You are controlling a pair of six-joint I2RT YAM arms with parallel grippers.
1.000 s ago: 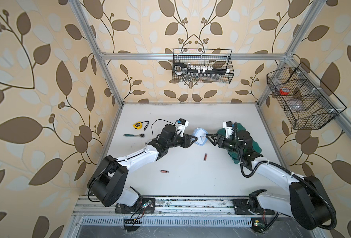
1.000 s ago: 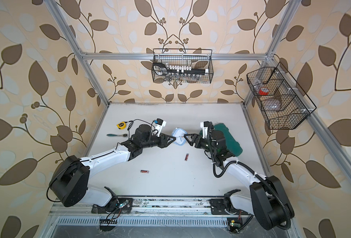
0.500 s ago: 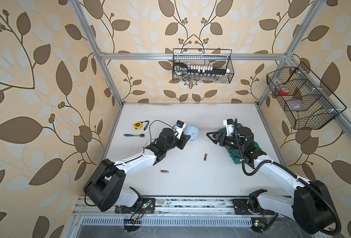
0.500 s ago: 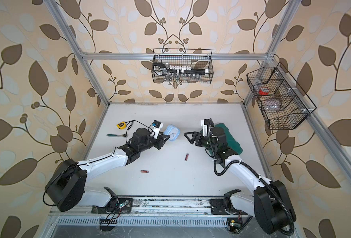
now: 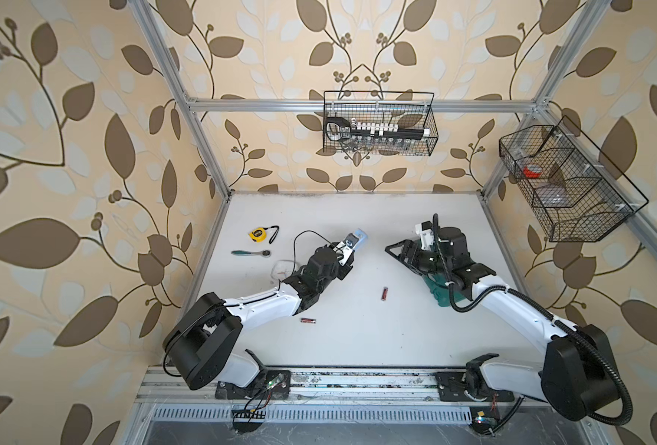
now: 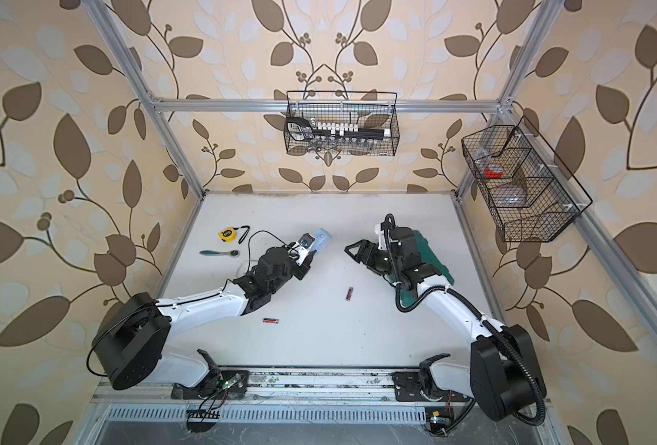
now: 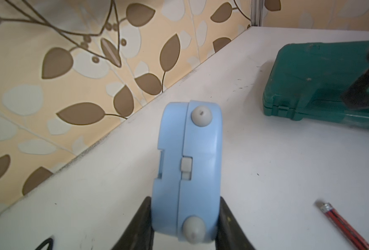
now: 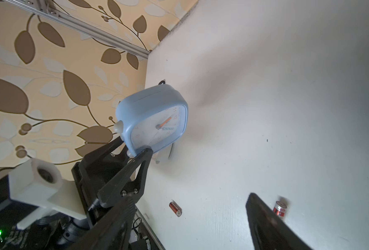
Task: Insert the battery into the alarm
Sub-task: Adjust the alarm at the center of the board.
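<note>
Alarm (image 5: 359, 237) first: the blue clock is clamped in the left gripper (image 7: 185, 218), whose two black fingers (image 7: 139, 225) press on its front and back faces beside one grey foot (image 7: 193, 230). The left wrist view looks along its underside, with another grey foot at the far end and a small grey switch (image 7: 186, 168) midway. In the right wrist view the dial (image 8: 157, 129) is turned toward the right arm, its orange hand showing. The clock looks lifted off the table (image 5: 357, 366), though I cannot tell for sure. In both top views it pokes out past the left wrist, toward the back wall.

Both batteries lie loose on the table. One battery (image 5: 384, 293) lies flat between the two arms, well apart from the alarm and nearer the right gripper (image 5: 396, 246), on the side toward the robot's base. The second battery (image 5: 308, 319) lies just beside the left forearm, closer to the front rail.

The right gripper hangs with its jaws spread wide and nothing between them, pointing across at the alarm with bare table between the two. One of its fingers (image 8: 265, 218) shows in the right wrist view, near the first battery (image 8: 279, 208).

Under the right arm lies a green case (image 6: 431, 250). On the left side of the table a yellow tape measure (image 5: 257, 234) and a ratchet (image 5: 251, 253) lie near each other, apart from the alarm. Wire baskets (image 5: 378, 123) hang on the back and right walls.
</note>
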